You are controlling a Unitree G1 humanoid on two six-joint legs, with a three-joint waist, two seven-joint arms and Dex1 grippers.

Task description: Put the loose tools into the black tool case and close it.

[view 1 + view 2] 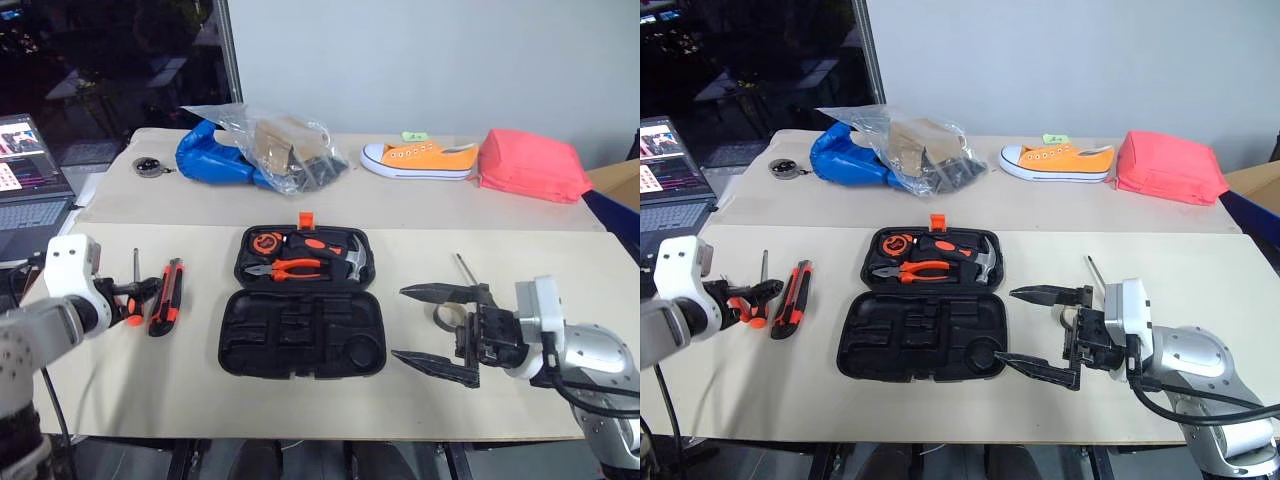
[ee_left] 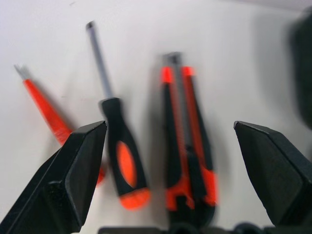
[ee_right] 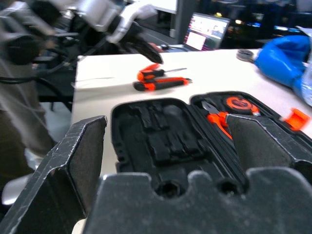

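Both grippers' jaws wide open, empty, either side of the open black tool case (image 1: 301, 333).

Black tool case (image 1: 300, 345) open; screwdriver (image 2: 119, 151) beside utility knife (image 2: 187, 146)

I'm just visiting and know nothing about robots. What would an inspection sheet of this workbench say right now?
Surface: beige table, two boards.
Job's things: black moulded tool case open; black-and-orange screwdriver, thin red tester, orange-black utility knife lying loose beside it.
Clutter: orange sneaker, pink cloth bundle, blue boxing glove, clear plastic bag.
Grippers: left gripper open over tools; right gripper open, empty.
Cables: black cable on right arm.
Surroundings: laptop.
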